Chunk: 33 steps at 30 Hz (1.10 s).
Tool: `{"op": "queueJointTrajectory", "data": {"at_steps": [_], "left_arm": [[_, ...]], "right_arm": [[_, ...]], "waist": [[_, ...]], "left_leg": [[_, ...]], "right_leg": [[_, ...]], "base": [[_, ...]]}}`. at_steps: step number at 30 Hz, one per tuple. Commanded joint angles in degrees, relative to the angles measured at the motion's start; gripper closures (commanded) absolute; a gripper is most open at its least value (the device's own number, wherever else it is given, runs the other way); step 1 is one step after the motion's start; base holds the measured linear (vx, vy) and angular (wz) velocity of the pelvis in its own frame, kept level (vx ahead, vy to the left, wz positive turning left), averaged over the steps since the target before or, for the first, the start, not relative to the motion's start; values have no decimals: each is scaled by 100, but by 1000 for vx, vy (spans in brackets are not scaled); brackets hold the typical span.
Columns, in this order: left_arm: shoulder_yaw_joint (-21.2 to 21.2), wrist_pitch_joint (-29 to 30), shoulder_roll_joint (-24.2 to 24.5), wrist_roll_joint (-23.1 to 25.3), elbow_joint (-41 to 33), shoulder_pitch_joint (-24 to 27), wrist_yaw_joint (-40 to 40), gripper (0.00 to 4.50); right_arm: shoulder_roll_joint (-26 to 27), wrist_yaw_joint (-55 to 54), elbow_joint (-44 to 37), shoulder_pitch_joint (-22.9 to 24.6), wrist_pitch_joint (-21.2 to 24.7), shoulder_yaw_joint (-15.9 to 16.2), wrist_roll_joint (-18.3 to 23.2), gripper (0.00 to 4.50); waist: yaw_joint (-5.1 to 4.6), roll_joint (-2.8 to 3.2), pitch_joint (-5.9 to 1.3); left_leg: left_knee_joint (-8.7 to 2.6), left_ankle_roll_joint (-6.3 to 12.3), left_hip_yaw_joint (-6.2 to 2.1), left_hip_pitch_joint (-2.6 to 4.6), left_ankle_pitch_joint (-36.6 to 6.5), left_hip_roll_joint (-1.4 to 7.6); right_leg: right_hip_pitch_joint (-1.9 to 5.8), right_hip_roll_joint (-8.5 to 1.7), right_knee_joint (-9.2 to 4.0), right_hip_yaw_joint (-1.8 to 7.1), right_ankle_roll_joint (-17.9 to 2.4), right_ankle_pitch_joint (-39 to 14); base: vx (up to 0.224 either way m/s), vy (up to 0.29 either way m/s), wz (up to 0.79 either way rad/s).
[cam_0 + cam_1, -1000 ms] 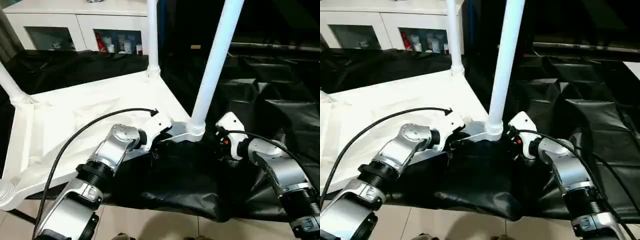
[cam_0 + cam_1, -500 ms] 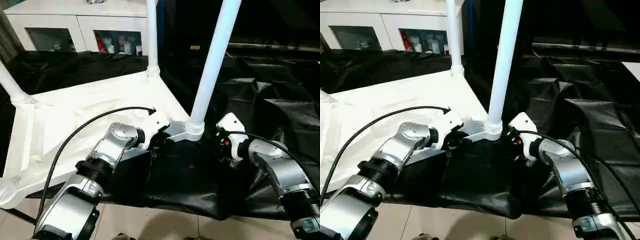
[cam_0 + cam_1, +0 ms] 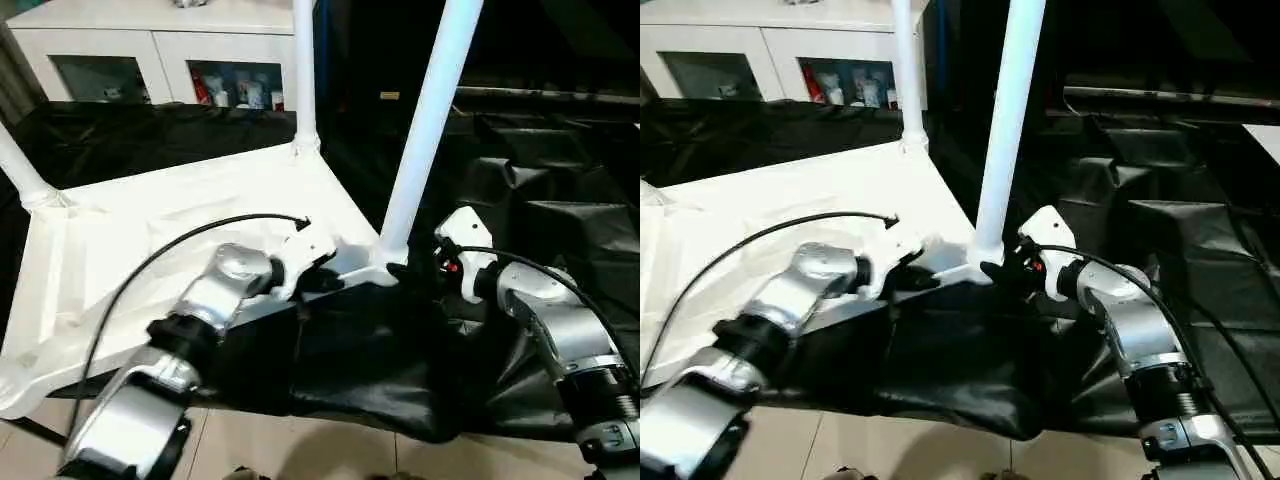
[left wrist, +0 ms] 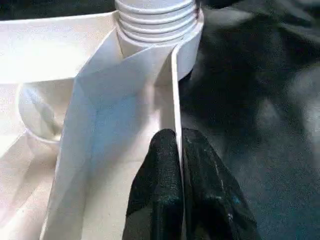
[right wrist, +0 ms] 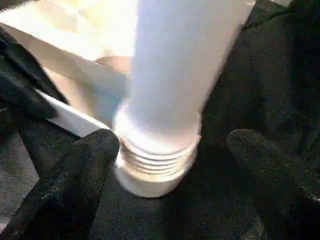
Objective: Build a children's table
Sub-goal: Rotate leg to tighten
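Observation:
The children's table lies upside down: its white tabletop (image 3: pixel 150 240) faces rib-side up on black sheeting. White legs stand in its corner sockets, the near-right leg (image 3: pixel 425 120), a far leg (image 3: pixel 305 70) and a left leg (image 3: pixel 20 170). My left gripper (image 4: pixel 178 150) is shut on the tabletop's thin front rim just beside the near-right socket (image 4: pixel 155 20). My right gripper (image 3: pixel 415 270) is open, with its fingers (image 5: pixel 85 160) on either side of the ribbed base of the near-right leg (image 5: pixel 165 100), not touching it.
A white cabinet (image 3: pixel 150 50) with glass doors stands behind the table. Crumpled black sheeting (image 3: pixel 370 350) covers the work surface and drapes over its front edge above the tiled floor (image 3: pixel 300 440). A black cable (image 3: pixel 180 250) arcs over my left forearm.
My left gripper has closed onto the tabletop's rim. My right gripper has moved in to the leg's base, now straddling it, still open.

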Motion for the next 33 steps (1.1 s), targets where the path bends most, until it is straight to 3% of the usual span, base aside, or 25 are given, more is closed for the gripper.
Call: {"op": "queueJointTrajectory", "data": {"at_steps": [1,5,12,15,22,23,33], "left_arm": [[-263,-75,83,103,-55,180,-356,445],[-278,-189,155,43,-217,224,-510,445],[-272,-195,228,15,-380,286,-666,445],[-267,-189,224,23,-396,297,-678,450],[-284,-160,259,8,-444,333,-718,450],[-282,-150,260,2,-449,335,-730,450],[-188,-5,215,-71,-376,333,-666,450]], "right_arm": [[45,44,56,-140,-83,30,-38,40],[48,173,206,-203,-225,148,-95,40],[104,350,404,-307,-356,174,-98,40],[128,364,496,-344,-399,186,-97,77],[208,418,672,-374,-500,190,-76,117],[212,416,680,-371,-511,190,-81,146],[370,148,781,-293,-540,85,-78,170]], "waist": [[35,-114,-433],[48,-116,-427],[58,-123,-414],[55,-133,-417],[56,-115,-416],[57,-118,-416],[44,-97,-422]], "left_leg": [[-388,313,10,43,-1357,57],[-389,318,22,59,-1331,62],[-403,260,22,57,-1432,68],[-401,254,23,60,-1394,70],[-400,251,23,63,-1424,68],[-401,245,22,64,-1419,67],[-401,232,19,62,-1416,65]], "right_leg": [[331,-230,-446,174,-1176,-1548],[327,-223,-429,173,-1267,-1431],[319,-234,-447,182,-1173,-1695],[322,-228,-431,183,-1221,-1554],[325,-231,-432,185,-1243,-1557],[328,-231,-432,184,-1240,-1554],[337,-222,-416,184,-1290,-1426]], "base": [[0,0,0],[0,0,0],[0,0,0],[0,0,0],[0,0,0],[0,0,0],[0,0,0]]}}
